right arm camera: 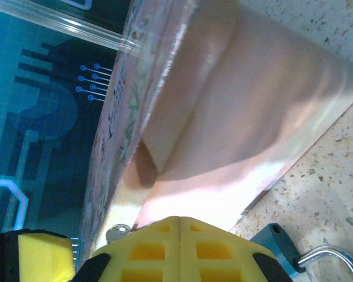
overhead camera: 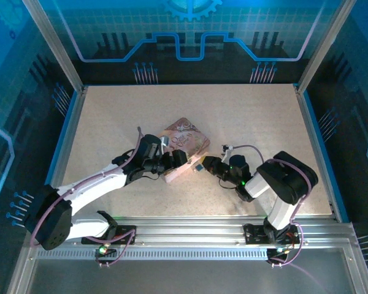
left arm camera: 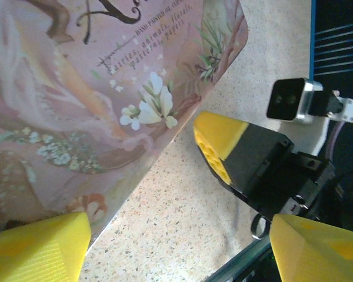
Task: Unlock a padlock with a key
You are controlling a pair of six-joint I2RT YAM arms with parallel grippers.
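**Item 1. Speckled beige desk** [overhead camera: 264,122]. It is walled by clear, blue-lit panels and bears everything listed below.

**Item 2. Flat pink picture-printed metal tin** [overhead camera: 185,139]. It sits near the desk's middle, one corner pointing to 6 o'clock. I cannot tell from here whether it lies fully flat or is tipped on an edge. It is a piece of the task itself. I judge it is the box that the padlock goes with.

**Item 3. Small padlock** [right arm camera: 277,238]. The body reads blue-grey in this light and the shackle is thin and silvery. It lies on the desk at 5 o'clock of the tin, just beside the tin's side wall and just beside the right gripper's tip. The shackle is partly cropped, so I cannot tell whether it is seated.

**Item 4. Left gripper** [left arm camera: 179,235]. It is black with yellow pads and stands at 7 o'clock of the tin. The jaws are wide apart and hold nothing. One pad lies by the tin's near edge, with bare desk between the pads. I judge it is spread ready to bracket and steady the padlock.

**Item 5. Right gripper** [right arm camera: 179,235]. It reaches in from 4 o'clock, pads pressed together, tip aimed at the tin's wall. I cannot tell whether a key is pinched between them, though the closed, pointed pose would suit one.

**Condition.** I judge the unlocking not yet done, since the padlock lies free with nothing steadying it.
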